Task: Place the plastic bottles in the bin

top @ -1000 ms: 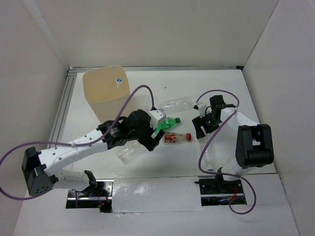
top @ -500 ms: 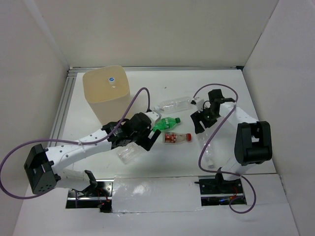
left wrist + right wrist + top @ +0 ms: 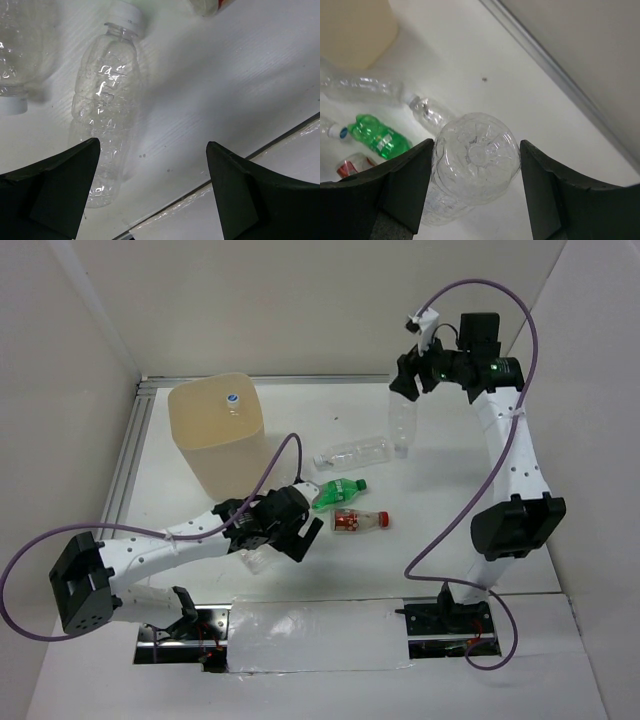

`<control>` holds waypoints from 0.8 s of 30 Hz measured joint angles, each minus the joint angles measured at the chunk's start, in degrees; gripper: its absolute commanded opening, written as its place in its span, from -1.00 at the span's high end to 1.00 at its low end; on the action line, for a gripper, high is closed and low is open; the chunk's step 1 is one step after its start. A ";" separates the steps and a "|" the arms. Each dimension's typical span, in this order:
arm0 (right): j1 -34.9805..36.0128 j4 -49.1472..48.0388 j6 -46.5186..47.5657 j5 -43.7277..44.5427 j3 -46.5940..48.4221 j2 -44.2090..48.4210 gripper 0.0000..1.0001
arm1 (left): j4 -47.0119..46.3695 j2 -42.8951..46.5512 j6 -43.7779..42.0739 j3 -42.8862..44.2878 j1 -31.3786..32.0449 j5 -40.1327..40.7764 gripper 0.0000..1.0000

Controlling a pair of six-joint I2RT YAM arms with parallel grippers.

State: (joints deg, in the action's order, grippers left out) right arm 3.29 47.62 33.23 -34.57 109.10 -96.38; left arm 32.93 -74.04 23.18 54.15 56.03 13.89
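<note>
My right gripper is raised high at the back right, shut on the base of a clear bottle that hangs neck down; both fingers press its sides. The beige bin stands at the back left with a blue-white-capped bottle showing inside. A clear bottle, a green bottle and a red-labelled bottle lie mid-table. My left gripper is open low over the table, with another clear bottle lying by its left finger, not gripped.
A second clear bottle lies at the left edge of the left wrist view. White walls enclose the table on three sides, with a metal rail along its left side. A taped strip runs along the near edge.
The right arm has lifted the clear bottle off the table, up and toward the back. The left gripper, still open, has drawn back toward the near edge over the clear bottle.
</note>
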 measured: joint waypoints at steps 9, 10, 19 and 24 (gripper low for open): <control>5.05 -4.33 -6.03 -7.10 10.43 -4.15 0.39 | 0.83 0.72 4.04 -0.17 2.86 0.87 -1.00; 5.70 -6.14 -7.26 -7.56 11.30 -4.52 0.39 | 1.03 0.72 4.35 -0.17 3.10 0.98 -1.00; 14.71 -25.16 -19.56 -8.85 22.43 -7.76 0.41 | 1.60 0.72 8.76 -1.07 5.20 2.45 -1.00; 20.90 -35.65 -27.23 -8.59 26.88 -11.15 0.41 | 1.84 1.14 11.04 -2.36 6.05 4.13 -1.00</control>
State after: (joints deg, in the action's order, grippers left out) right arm 24.18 11.97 6.00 -43.16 135.98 -107.53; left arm 34.76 -72.90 34.22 51.79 62.08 18.02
